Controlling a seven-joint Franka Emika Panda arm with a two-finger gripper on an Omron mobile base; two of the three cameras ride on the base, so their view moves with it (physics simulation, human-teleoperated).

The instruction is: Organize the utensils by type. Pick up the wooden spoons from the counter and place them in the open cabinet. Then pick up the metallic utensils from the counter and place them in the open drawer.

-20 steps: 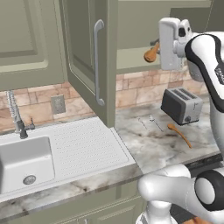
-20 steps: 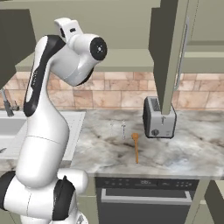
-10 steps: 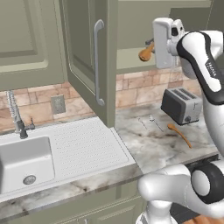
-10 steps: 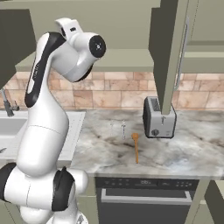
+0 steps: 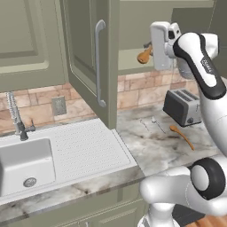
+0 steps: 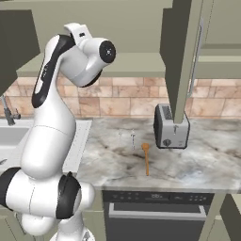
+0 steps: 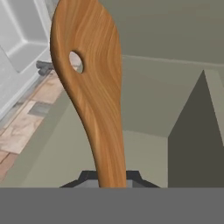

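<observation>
**Wooden spoon carried up to the open cabinet**

Wooden spoon (image 7: 89,87), the held one: pinched by its handle in the gripper (image 5: 153,48), jaws pressed together on the narrow shaft. In the hand view the bowl end, with its small hole, stands up toward 12 o'clock, clear of the fingers. Holding the thin handle leaves the wide bowl leading into the cupboard, which I judge suits sliding it onto the shelf bowl-first.

Left base view: the spoon's bowl sticks out at 9 o'clock from the hand, level with the open cabinet (image 5: 88,66) and just above its shelf edge (image 5: 137,69). The door hangs swung out, bar handle facing the room, so the way in lies past its free edge.

Second wooden spoon (image 5: 182,135): flat on the counter (image 5: 146,150), at 6 o'clock from the toaster (image 5: 183,107), untouched.

Metallic utensils (image 5: 151,123): two thin pieces side by side on the stone, at 9 o'clock from that spoon, near it but apart.

Judgement: first spoon nearly delivered; release not yet made. Risk: the bowl catching the shelf lip.
</observation>
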